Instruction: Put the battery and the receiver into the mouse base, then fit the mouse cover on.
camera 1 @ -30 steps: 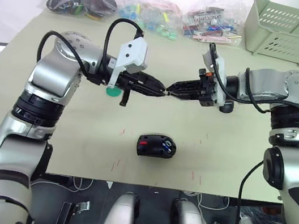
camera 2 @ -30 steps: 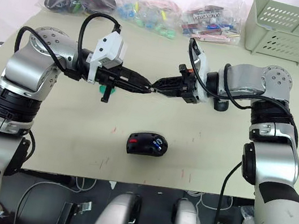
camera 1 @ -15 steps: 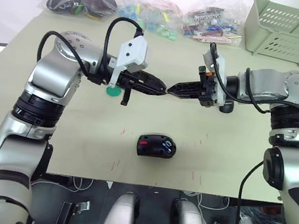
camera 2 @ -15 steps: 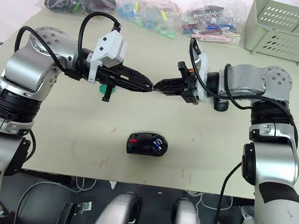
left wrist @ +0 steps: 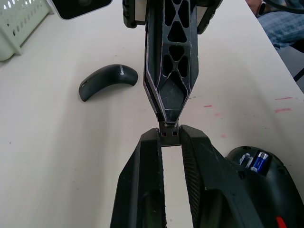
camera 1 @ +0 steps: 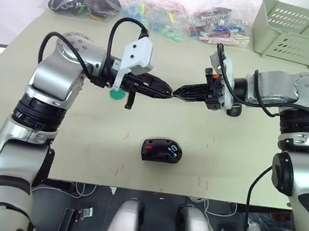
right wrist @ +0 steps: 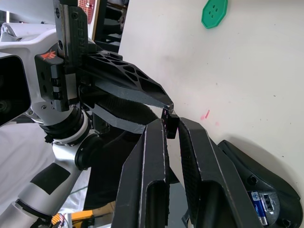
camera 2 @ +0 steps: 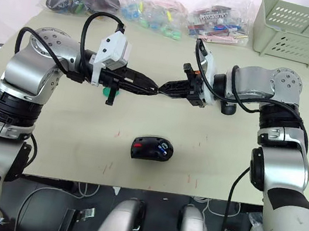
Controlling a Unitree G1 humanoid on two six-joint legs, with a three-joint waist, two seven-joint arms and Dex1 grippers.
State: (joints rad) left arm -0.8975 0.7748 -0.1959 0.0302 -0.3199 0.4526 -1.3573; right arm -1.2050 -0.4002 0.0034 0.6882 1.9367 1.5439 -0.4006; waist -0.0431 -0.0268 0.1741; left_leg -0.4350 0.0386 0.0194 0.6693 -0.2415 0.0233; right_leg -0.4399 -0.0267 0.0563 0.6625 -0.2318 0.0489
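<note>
- Left tool [left wrist: 169, 134] and right tool [right wrist: 172, 124] meet tip to tip above the desk [camera 1: 242, 160]; both are clamped on the receiver [left wrist: 169, 132] between them.
- Mouse base [camera 1: 161, 150] lies on the desk below the tools, the battery [left wrist: 259, 160] in it.
- Mouse cover [left wrist: 107, 80] rests beyond the right tool.

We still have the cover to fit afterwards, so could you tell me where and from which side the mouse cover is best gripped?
The mouse cover lies dome-up on the table, apart from everything. Probably come from above and pinch across its narrow width, near the middle.
</note>
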